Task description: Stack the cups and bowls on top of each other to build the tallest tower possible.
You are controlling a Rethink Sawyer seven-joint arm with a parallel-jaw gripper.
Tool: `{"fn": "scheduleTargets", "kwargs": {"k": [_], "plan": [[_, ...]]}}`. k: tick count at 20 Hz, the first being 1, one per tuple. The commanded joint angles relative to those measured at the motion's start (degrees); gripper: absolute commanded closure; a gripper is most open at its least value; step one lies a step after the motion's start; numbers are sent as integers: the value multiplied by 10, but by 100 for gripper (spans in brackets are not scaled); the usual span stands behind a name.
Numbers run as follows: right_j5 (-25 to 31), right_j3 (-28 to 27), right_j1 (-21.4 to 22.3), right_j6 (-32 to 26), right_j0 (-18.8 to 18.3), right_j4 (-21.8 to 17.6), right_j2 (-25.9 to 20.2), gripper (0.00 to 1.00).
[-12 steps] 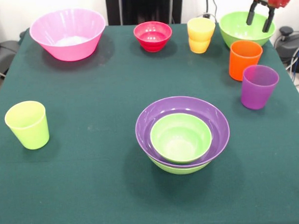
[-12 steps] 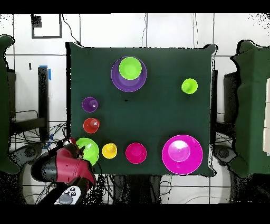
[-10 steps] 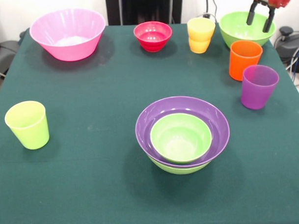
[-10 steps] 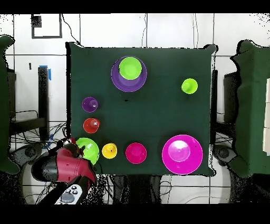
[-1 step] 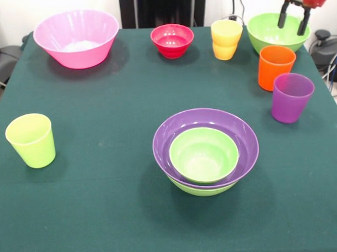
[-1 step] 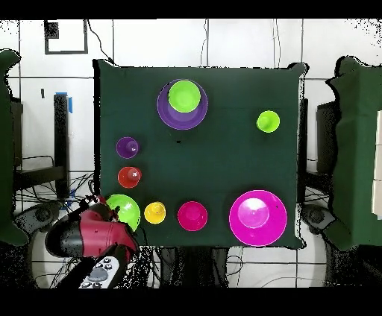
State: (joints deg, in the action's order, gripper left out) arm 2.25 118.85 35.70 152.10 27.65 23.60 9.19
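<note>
My gripper (image 5: 294, 21) hangs open over the far rim of a lime green bowl (image 5: 275, 31) at the back right corner, holding nothing. The tower (image 5: 205, 153) is a lime green bowl inside the wide purple bowl, on another green bowl. The pink bowl (image 5: 77, 38) stands alone at the back left. A red bowl (image 5: 172, 40) and a yellow-orange cup (image 5: 226, 39) sit along the back. An orange cup (image 5: 275, 67) and a purple cup (image 5: 291, 97) stand at the right, a lime cup (image 5: 30, 140) at the left. In the overhead view the red arm (image 6: 89, 235) covers the gripper beside the green bowl (image 6: 126, 212).
The dark green table (image 5: 105, 216) ends just behind and right of the corner green bowl. Cables and a dark stand (image 5: 326, 48) lie off the right edge. Overhead, the tower (image 6: 182, 104) stands far from the arm.
The gripper has hardly moved. No cup or bowl has moved.
</note>
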Motion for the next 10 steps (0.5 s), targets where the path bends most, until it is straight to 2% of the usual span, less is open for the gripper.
{"fn": "scheduleTargets", "kwargs": {"k": [1,10], "plan": [[30,-27,-15,72,55,12,-52,0],[37,-60,-44,116,127,78,-36,0]]}}
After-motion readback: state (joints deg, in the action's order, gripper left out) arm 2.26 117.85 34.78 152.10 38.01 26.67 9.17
